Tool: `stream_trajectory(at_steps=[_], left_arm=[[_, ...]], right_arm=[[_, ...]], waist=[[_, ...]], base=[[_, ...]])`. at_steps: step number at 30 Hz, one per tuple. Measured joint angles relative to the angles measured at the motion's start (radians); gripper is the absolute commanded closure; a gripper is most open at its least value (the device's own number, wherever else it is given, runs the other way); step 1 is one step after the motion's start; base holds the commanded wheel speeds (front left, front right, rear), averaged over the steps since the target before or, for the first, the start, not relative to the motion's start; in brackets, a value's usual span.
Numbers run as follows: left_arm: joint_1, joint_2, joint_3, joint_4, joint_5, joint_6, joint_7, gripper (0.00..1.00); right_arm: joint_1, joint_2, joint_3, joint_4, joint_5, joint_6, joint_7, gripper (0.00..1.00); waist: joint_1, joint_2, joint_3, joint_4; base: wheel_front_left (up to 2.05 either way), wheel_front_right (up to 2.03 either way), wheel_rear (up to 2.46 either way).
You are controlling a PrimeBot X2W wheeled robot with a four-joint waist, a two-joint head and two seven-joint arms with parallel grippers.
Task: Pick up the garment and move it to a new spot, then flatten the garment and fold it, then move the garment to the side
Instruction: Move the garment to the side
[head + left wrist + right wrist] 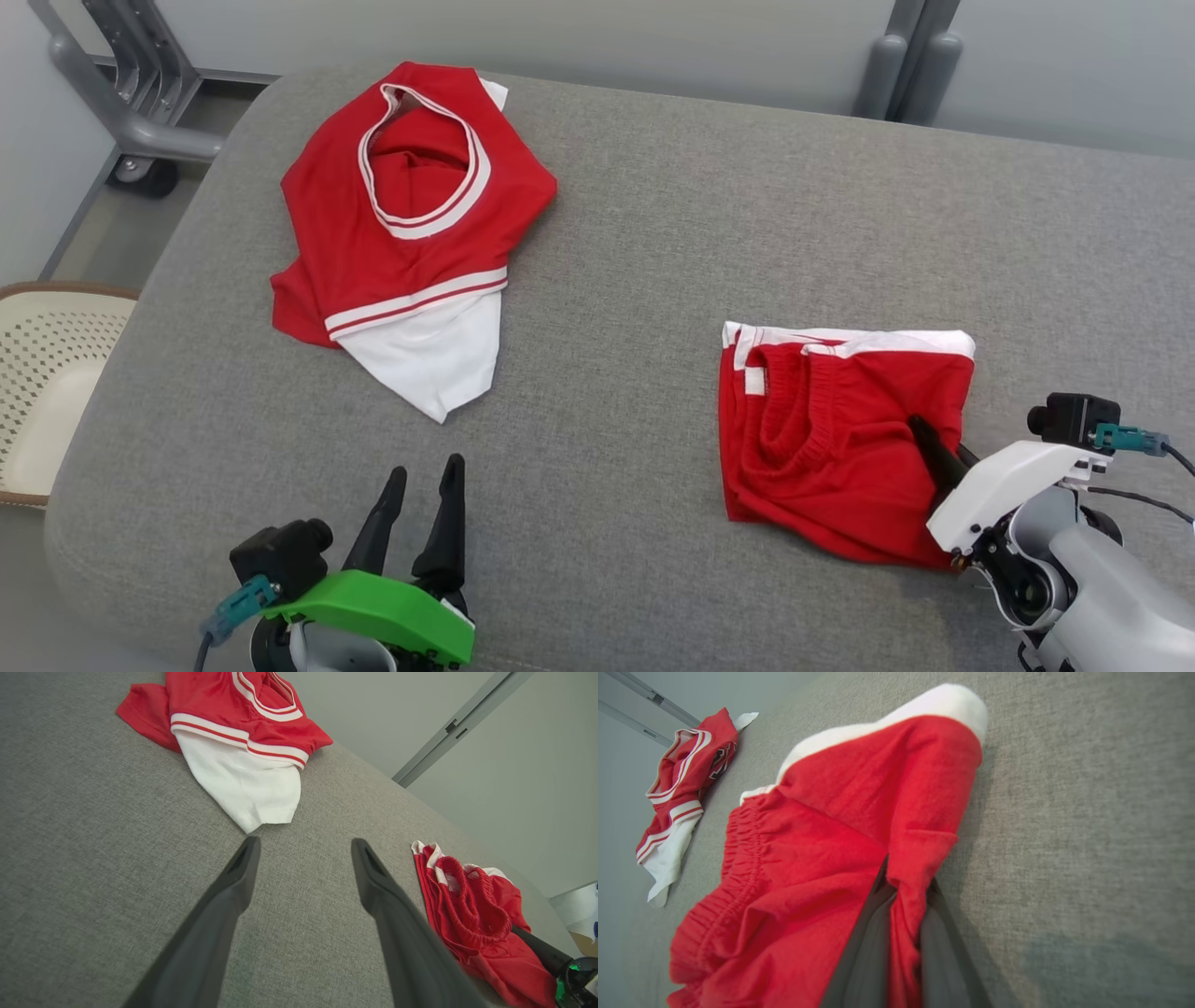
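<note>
The garment, folded red shorts with white trim [840, 439], lies on the right of the grey padded surface [653, 233]. My right gripper [924, 431] comes in at its right edge. In the right wrist view this gripper [906, 882] is shut, pinching a fold of the shorts [822, 858] between its two fingers. My left gripper [425, 471] hovers open over bare grey fabric at the front left, nothing between its fingers [243, 872]. The left wrist view has the shorts [472, 914] to its right.
A crumpled red and white jersey [411, 233] lies at the back left of the surface, also seen as the jersey [243, 723] and the jersey [682, 779]. A cream perforated basket [47, 373] stands beside the left edge. A grey wheeled frame [131, 103] is behind.
</note>
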Motion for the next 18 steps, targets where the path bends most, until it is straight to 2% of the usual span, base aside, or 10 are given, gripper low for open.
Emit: stream_trajectory(at_steps=[6,18], left_arm=[[0.000,0.005,0.014,-0.005,0.000,0.001,-0.007,0.00],[0.000,0.010,0.013,-0.047,0.015,0.002,-0.007,0.00]], right_arm=[[-0.035,-0.024,0.000,0.008,-0.032,0.000,-0.009,1.00],[-0.122,-0.201,-0.025,0.042,-0.095,-0.003,-0.007,1.00]], waist=[[0.0000,0.0000,0.001,-0.031],[0.0000,0.0000,0.010,-0.111]], base=[[0.00,0.00,0.00],[0.00,0.00,0.00]])
